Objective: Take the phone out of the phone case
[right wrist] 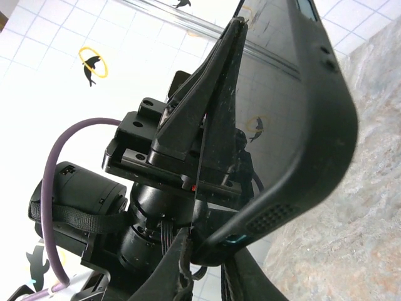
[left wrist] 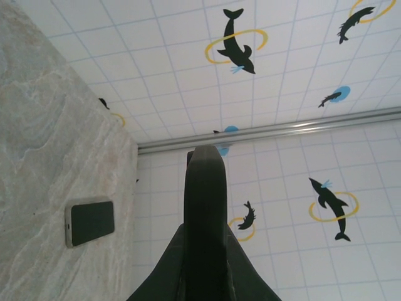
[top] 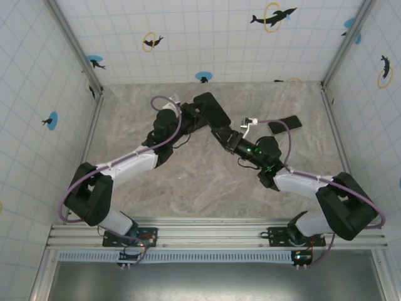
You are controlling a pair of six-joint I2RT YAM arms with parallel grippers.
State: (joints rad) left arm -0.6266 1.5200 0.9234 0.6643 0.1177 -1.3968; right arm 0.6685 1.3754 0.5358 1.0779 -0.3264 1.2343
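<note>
Black rubbery phone case (top: 211, 111), no phone inside, held above marbled tabletop (top: 188, 182). Left claw (top: 188, 116) clamped on 1 edge; right claw (right wrist: 210, 263) pinching lower corner. Best practice: left grip steady.

— Where is the phone case (top: 210, 110)?
— Up off the worktop (top: 207, 182), above its middle and toward the far edge. It is gripped at 2 places: the left end effector (left wrist: 203, 251) pinches 1 thin edge, and the right end effector (right wrist: 210, 251) clasps the end with the speaker holes.
— What does it look like?
— Black, with rounded corners and button bumps along 1 side. 1 broad face is glossy and mirror-like. It hangs tilted, not level.
— And the phone (top: 285, 124)?
— Flat on the worktop toward the far right corner, dark face up, with a pale grey rim. It is well apart from the case.
</note>
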